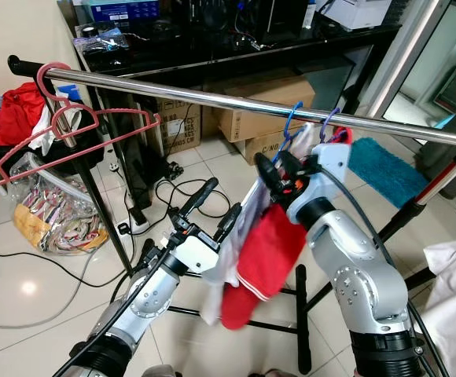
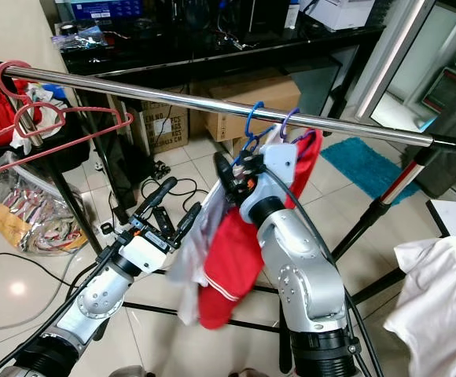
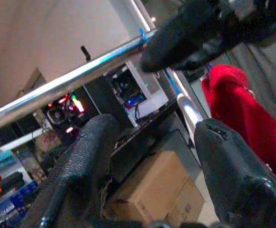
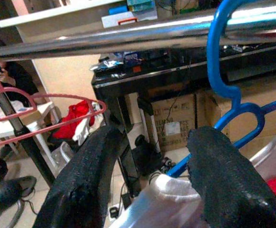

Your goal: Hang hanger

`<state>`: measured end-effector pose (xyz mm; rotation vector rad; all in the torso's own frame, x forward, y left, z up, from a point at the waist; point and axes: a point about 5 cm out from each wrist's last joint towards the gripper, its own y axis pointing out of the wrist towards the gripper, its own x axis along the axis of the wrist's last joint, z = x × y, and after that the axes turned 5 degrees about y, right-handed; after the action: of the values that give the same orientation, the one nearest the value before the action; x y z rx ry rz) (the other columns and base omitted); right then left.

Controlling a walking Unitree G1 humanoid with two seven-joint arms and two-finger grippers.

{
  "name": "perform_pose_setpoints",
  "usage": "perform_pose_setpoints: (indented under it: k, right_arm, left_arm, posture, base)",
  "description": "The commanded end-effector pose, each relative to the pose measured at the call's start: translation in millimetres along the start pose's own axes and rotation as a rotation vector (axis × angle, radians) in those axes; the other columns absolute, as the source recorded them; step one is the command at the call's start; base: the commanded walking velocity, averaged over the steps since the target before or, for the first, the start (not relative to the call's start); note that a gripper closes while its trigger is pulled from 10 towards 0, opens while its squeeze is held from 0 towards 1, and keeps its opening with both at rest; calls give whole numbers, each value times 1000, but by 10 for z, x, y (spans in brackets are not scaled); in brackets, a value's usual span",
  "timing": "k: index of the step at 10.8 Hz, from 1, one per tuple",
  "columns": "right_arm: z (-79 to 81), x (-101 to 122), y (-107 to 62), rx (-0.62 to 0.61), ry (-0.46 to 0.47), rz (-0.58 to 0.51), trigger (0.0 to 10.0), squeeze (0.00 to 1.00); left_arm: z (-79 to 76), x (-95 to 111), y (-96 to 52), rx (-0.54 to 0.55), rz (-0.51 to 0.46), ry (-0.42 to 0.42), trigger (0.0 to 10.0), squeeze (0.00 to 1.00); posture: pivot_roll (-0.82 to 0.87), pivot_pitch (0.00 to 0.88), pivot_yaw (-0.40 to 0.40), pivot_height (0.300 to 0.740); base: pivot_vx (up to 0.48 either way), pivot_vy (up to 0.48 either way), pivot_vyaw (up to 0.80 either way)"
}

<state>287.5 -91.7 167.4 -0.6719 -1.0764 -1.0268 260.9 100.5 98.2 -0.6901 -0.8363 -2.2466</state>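
At lower left, the left gripper (image 1: 210,206) is seen parted and empty. At centre, the right gripper (image 1: 273,170) is spread beside the blue hanger (image 1: 290,126), hooked on the rail (image 1: 212,98). The hanger is judged light, stiff, slippery; its neck is best gripped, since the red cloth (image 1: 263,263) would sway.

blue hanger (image 4: 233,102) shoulders behind garments (image 1: 263,255)
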Motion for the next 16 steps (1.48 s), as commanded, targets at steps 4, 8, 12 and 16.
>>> perform_pose_setpoints:
  k: [4, 8, 12, 16]
  right_arm:
    - [-279, -130, 25, -145, -45, 108, 10000, 0]
    - [-359, 35, 47, -186, -20, 40, 10000, 0]
    - [-486, 136, -26, -248, 27, -22, 10000, 0]
    - [-636, 227, -234, -362, -95, -101, 10000, 0]
  left_arm:
    - [-4, 46, 6, 7, -15, 17, 10000, 0]
    - [2, 61, 49, 13, -25, 20, 10000, 0]
    - [38, 104, 108, 16, -54, 21, 10000, 0]
    - [67, 111, 142, 4, -70, 32, 10000, 0]
  posture:
    - [123, 0, -88, 740]
    - [105, 0, -79, 740]
    - [96, 0, -75, 740]
    - [90, 0, -60, 740]
  base:
    - [0, 0, 0]
    - [0, 0, 0]
    - [0, 0, 0]
    - [0, 0, 0]
